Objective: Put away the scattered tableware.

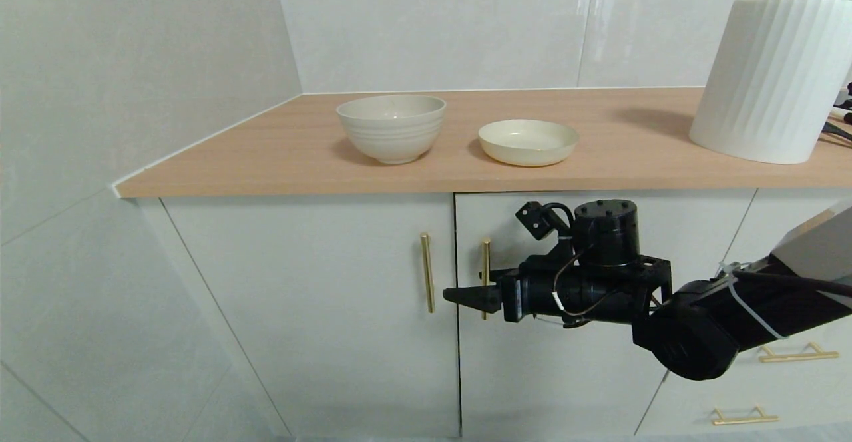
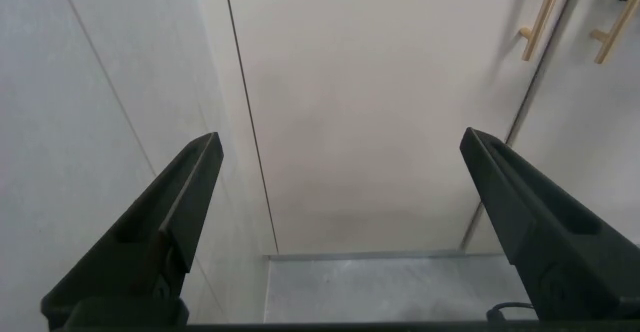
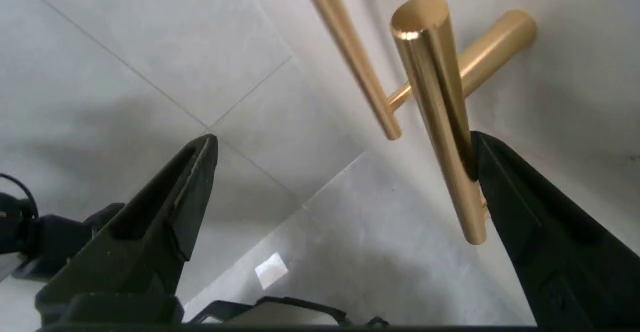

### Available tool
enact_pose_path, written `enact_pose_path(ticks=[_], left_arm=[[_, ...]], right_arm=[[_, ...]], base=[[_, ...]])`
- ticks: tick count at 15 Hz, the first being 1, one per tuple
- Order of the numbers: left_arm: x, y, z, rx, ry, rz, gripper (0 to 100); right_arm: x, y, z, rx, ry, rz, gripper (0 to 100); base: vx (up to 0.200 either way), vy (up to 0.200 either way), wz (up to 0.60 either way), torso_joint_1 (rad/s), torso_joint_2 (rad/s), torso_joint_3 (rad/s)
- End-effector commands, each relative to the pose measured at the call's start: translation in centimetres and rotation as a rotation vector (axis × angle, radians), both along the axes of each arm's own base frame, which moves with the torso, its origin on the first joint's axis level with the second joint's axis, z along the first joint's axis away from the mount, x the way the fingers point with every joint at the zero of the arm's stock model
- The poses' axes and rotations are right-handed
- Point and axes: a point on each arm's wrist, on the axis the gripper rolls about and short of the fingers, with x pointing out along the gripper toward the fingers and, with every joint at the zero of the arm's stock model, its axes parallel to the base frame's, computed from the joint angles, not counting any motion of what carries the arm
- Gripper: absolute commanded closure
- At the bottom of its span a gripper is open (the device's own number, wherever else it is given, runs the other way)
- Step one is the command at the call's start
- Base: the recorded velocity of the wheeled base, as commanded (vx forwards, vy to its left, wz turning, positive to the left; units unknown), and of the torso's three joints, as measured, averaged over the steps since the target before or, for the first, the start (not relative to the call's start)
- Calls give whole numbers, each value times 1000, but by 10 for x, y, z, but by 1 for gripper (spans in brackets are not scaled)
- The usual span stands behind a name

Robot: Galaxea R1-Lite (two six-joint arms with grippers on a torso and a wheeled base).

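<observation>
- Nearest is the right gripper (image 1: 459, 295), level with the cupboard handles below the surface. Its long axis is horizontal and it points to the robot's left.
- Its fingers (image 3: 160, 222) are spread wide, gripping nothing. The gold metal bar handle (image 3: 440, 122) of the right-hand white cupboard door (image 1: 566, 375) stands vertical between them, close against one finger; contact cannot be confirmed.
- The left gripper (image 2: 340, 137) faces the left-hand white cupboard door (image 2: 380, 122), low near the floor, with its fingers released.
- A pale grey ribbed ceramic bowl (image 1: 391, 126) stands upright, mouth up, on the light wooden surface (image 1: 279, 156).
- A shallow cream ceramic dish (image 1: 528, 141) sits just to the bowl's right, mouth up, not touching it.
- A tall white fluted container (image 1: 772, 79) stands at the surface's right end, well apart from both.
</observation>
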Motion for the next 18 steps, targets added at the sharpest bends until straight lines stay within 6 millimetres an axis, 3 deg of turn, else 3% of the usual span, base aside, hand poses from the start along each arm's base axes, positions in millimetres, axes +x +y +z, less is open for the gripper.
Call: enact_pose_path(ticks=[1, 5, 13, 15, 18], left_arm=[[0, 0, 0, 0, 0, 0, 0], [0, 0, 0, 0, -1, 0, 0], [0, 0, 1, 64, -11, -1, 0], [-6, -2, 25, 78, -79, -78, 0], [1, -6, 72, 68, 2, -266, 0]], right_arm=[[-13, -1, -4, 4, -4, 20, 0], [-26, -9, -12, 42, -51, 30, 0], [-62, -33, -1, 59, -30, 135, 0], [-66, -36, -2, 53, -22, 138, 0], [-68, -37, -3, 52, -16, 154, 0]], base=[[0, 0, 0, 0, 0, 0], [0, 0, 0, 0, 0, 0], [0, 0, 0, 0, 0, 0], [0, 0, 0, 0, 0, 0], [0, 0, 0, 0, 0, 0]])
